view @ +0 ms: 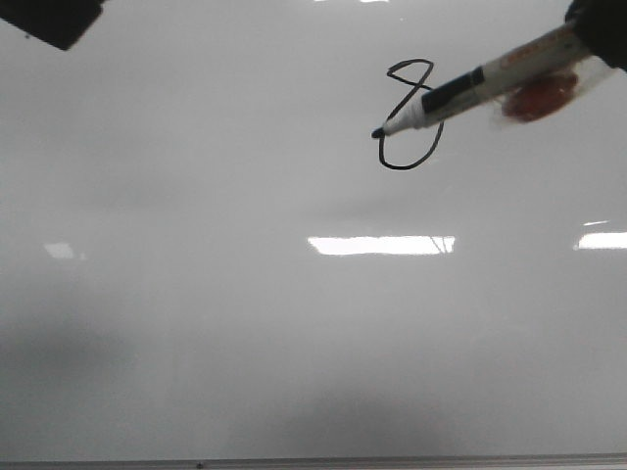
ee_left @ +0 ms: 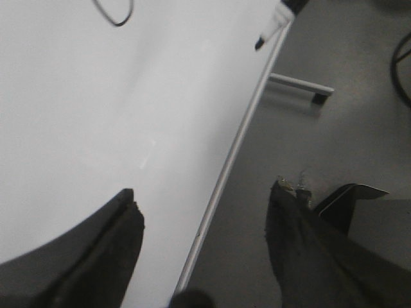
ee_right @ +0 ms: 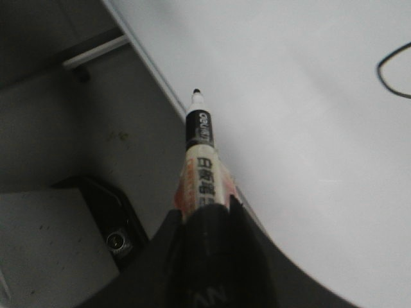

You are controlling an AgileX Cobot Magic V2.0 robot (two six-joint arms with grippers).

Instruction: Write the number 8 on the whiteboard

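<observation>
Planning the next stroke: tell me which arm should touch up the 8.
Right. The right gripper grips the marker, its tip beside the number 8 on the whiteboard. The left gripper is open and empty.

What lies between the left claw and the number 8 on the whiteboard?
Nothing: in the left wrist view, bare whiteboard stretches from the open left claw to the number 8.

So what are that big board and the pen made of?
The whiteboard looks like a glossy coated panel: it mirrors ceiling lights, with a thin grey, possibly metal, edge. The marker looks like smooth plastic with a printed label and a dark, probably felt, tip.
</observation>
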